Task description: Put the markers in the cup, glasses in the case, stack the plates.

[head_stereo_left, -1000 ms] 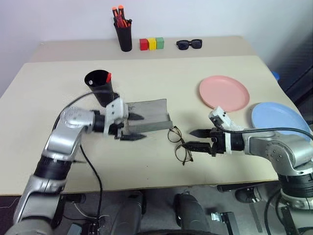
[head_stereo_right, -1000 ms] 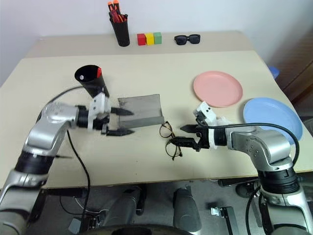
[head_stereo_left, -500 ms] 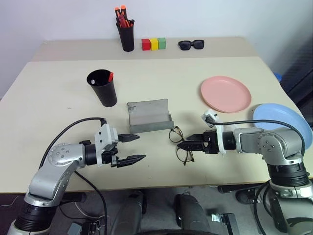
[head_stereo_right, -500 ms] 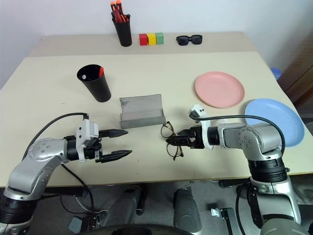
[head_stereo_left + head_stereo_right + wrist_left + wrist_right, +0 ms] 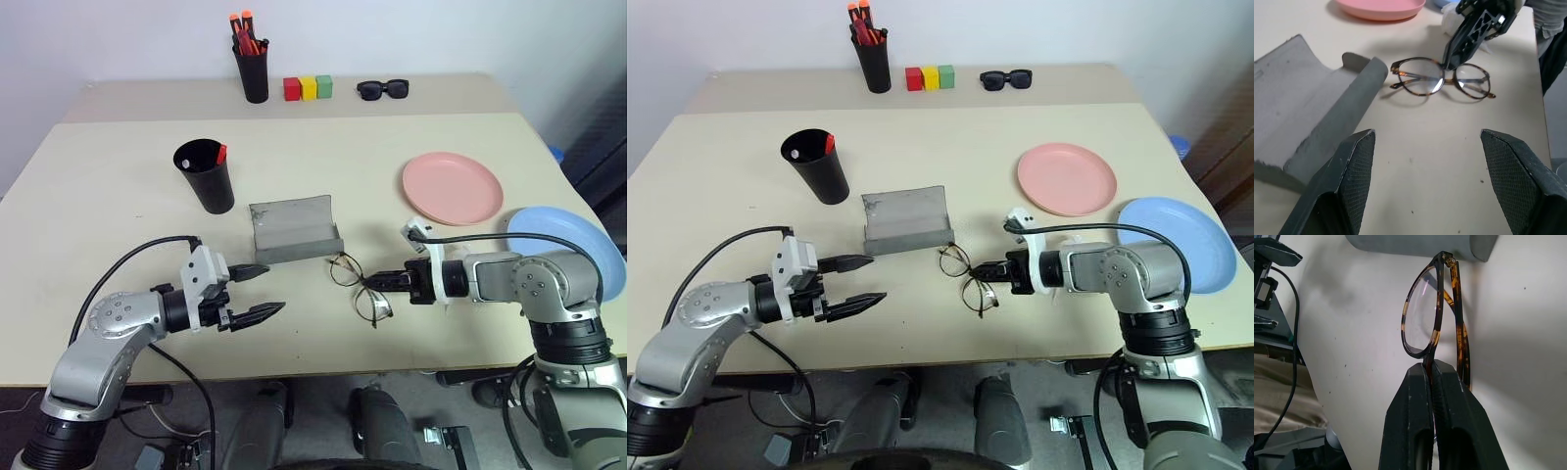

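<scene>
The right gripper (image 5: 372, 284) has its jaws pinching the glasses (image 5: 358, 286) at the bridge, on the tabletop (image 5: 118, 206) just at 5 o'clock of the open case (image 5: 294, 230). The left gripper (image 5: 263, 290), jaws spread and empty, hovers at 7 o'clock of the case.

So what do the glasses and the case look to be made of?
Glasses: thin frame mottled brown and amber like tortoiseshell, probably plastic, with clear lenses that catch light. Case: matte grey, fuzzy along its edges and softly curled at the lip, likely felt or similar fabric.
</scene>
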